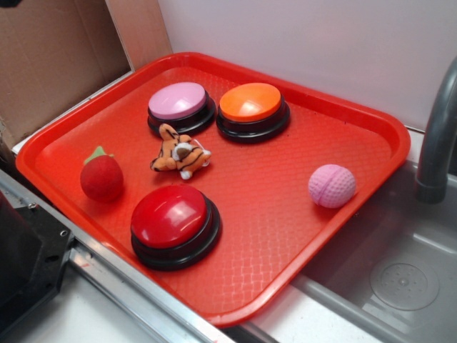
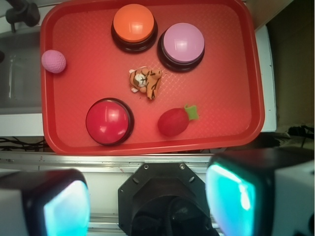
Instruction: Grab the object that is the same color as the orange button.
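Both fingers [image 2: 54, 206] of the gripper [image 2: 150, 201] fill the bottom corners of the wrist view, spread wide apart with nothing between them and touching nothing — they hang well clear of the red tray [image 2: 246, 73]. Their inner faces glow teal, though blur makes their surface hard to read.

On the tray, the small tiger toy [image 1: 180, 152] [image 2: 145, 82] lies near the middle, just below the two buttons at the top of the wrist view: the orange button [image 2: 134, 25] [image 1: 252, 107] at upper centre and the pink button [image 2: 182, 45] [image 1: 180, 104] to its right. It seems close to the pink one, perhaps not touching. The red button [image 2: 109, 121] sits lower left, the plush strawberry [image 2: 174, 121] lower right, and the pink ball [image 2: 53, 61] at the tray's left edge.
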You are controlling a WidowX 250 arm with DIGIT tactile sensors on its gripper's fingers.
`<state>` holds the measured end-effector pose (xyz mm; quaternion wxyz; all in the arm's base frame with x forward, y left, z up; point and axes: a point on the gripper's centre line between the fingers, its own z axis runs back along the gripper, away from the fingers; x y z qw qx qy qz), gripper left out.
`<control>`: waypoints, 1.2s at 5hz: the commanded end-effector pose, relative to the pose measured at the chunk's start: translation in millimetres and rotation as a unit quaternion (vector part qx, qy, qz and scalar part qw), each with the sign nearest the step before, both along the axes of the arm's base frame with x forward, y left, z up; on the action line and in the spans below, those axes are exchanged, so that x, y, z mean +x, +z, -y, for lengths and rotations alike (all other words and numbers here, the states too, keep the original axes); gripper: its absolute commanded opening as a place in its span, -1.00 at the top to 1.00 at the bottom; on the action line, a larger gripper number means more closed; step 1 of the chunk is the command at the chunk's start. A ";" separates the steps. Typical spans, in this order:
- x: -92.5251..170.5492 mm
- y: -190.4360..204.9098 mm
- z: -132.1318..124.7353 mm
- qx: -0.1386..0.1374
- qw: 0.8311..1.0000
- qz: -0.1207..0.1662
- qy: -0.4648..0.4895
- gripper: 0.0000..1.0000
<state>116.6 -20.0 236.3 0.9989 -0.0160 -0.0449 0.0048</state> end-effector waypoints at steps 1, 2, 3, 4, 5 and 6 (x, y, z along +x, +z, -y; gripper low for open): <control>0.0 0.0 0.0 0.000 1.000 0.000 0.000 -1.00; 22.2 -21.4 -4.3 -0.015 0.998 0.028 0.047 -1.00; 41.7 -42.8 -6.7 -0.020 0.995 0.031 0.093 -1.00; 73.4 -83.4 -7.2 -0.034 0.990 0.036 0.133 -1.00; 98.4 -128.1 -6.2 -0.017 0.985 0.053 0.164 -1.00; 111.1 -159.0 -1.4 -0.002 0.983 0.059 0.172 -1.00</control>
